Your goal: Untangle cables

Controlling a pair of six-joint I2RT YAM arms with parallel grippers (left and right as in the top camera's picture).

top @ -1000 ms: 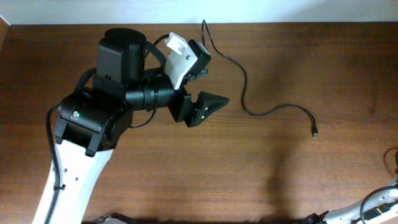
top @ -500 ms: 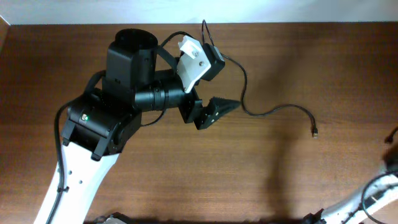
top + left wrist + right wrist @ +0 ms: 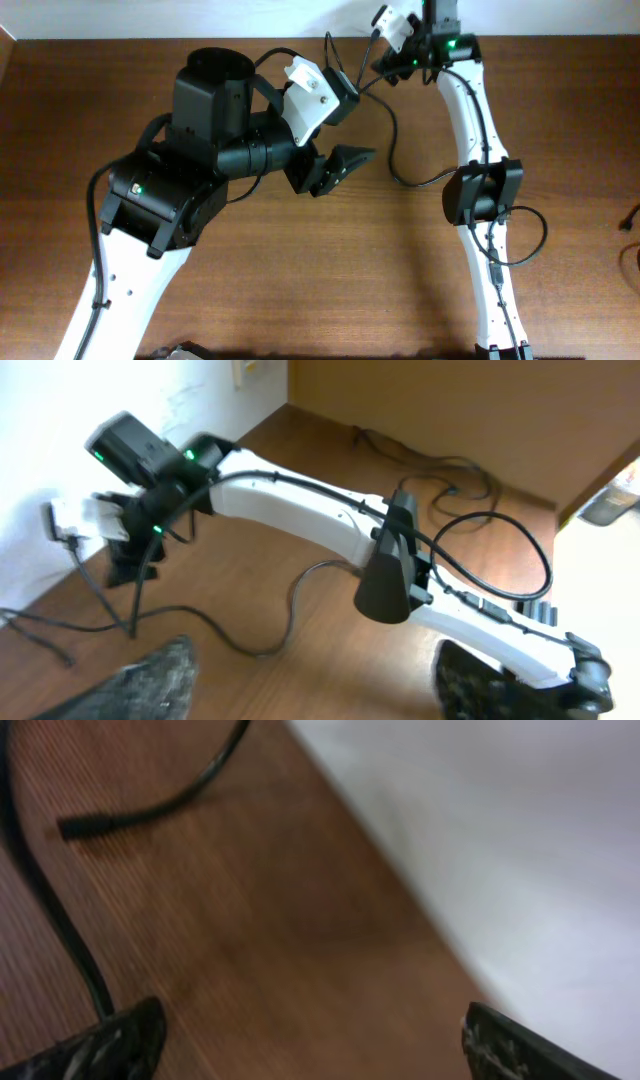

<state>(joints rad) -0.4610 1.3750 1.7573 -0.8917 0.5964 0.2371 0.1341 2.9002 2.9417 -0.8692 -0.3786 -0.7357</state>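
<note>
Where the brown wooden surface [image 3: 250,290] meets the white wall [image 3: 500,840], the right pincer [image 3: 310,1042] hangs low over the far edge, its two dark fingertips set wide apart and holding nothing. A thin black cord [image 3: 392,140] runs up to just beside one of those fingertips in the right wrist view; whether it touches, I cannot tell. A little beyond it a small dark plug [image 3: 75,823] at a cord's end lies flat on the wood. Seen from above, the cord starts near the far edge, winds down the middle of the surface between the two arms in loose bends, and slips under the white right arm, where I lose sight of it. The left pincer [image 3: 310,680] hovers just left of that cord, near the middle of the surface, its jaws likewise spread wide and empty. Its wrist view shows both blurred black fingertips low in the picture, one to each side, with the cord curling across the wood beyond them towards the right arm.
</note>
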